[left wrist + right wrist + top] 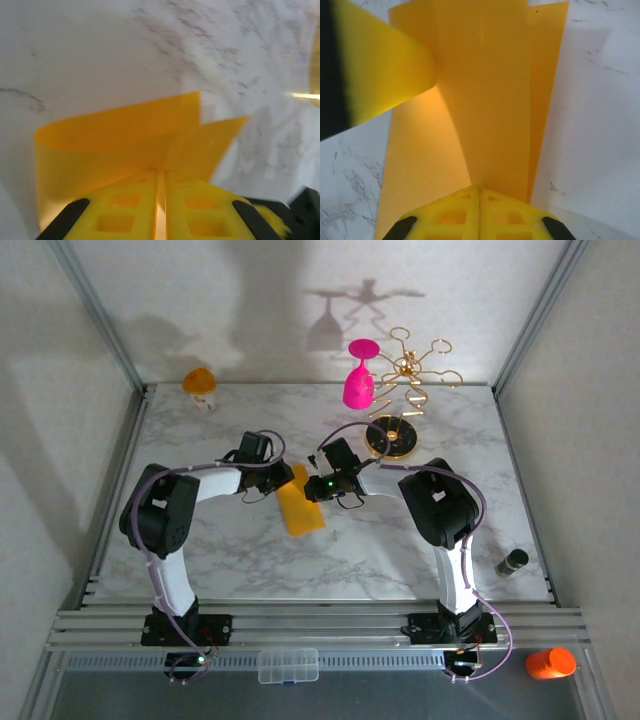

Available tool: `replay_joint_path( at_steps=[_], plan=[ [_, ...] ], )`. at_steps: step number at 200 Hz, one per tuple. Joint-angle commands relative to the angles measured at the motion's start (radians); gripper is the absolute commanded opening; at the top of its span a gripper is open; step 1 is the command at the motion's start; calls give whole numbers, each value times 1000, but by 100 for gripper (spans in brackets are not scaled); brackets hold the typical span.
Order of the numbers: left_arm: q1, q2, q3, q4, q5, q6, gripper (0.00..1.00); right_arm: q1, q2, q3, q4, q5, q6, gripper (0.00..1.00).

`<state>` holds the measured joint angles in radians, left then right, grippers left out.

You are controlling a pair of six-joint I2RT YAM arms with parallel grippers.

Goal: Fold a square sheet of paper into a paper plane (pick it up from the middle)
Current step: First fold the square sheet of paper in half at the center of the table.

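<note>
Currently, the square sheet of paper (303, 508) sits at about the middle of the worktop (230, 570). It is doubled over into a narrow band whose long side runs from the far edge toward the near edge.

1. Left fingers (132, 202): slightly open over the sheet. The left wrist view shows the two yellow pads slightly apart over the paper. Beyond them the upper layer bends back in an open, uncreased curl.
2. Right fingers (507, 217): shut, tips pressing down on the sheet. The right wrist view shows the closed tips resting on top of the upper layer, with a second layer lying flat beneath and offset to the right.
3. Both arms meet at the far end of the band, the left from the left side and the right from the right side.

Other items on the worktop:
- Gold rack (410, 368), near the far edge and right of centre, on a round black base (390, 438).
- Pink goblet (359, 380), inverted, at the rack's left side.
- Orange-topped white cup (200, 386), at the far left corner.
- Small dark bottle (512, 562), near the right edge.
</note>
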<state>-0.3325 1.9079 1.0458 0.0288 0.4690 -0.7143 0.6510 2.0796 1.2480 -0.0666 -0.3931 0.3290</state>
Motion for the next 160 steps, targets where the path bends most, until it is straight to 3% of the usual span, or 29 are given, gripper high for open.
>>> replay_joint_path(
  at_steps=[1,95,160],
  plan=[
    [26,43,21,-29,-54,17,12,-40,114,-85,-231,195,0,8],
    [185,114,80,-91,-81,113,13,-40,99,-133,-223,233,17,8],
    [180,29,124,-96,-37,78,13,-31,75,-143,-188,202,126,8]
  ],
)
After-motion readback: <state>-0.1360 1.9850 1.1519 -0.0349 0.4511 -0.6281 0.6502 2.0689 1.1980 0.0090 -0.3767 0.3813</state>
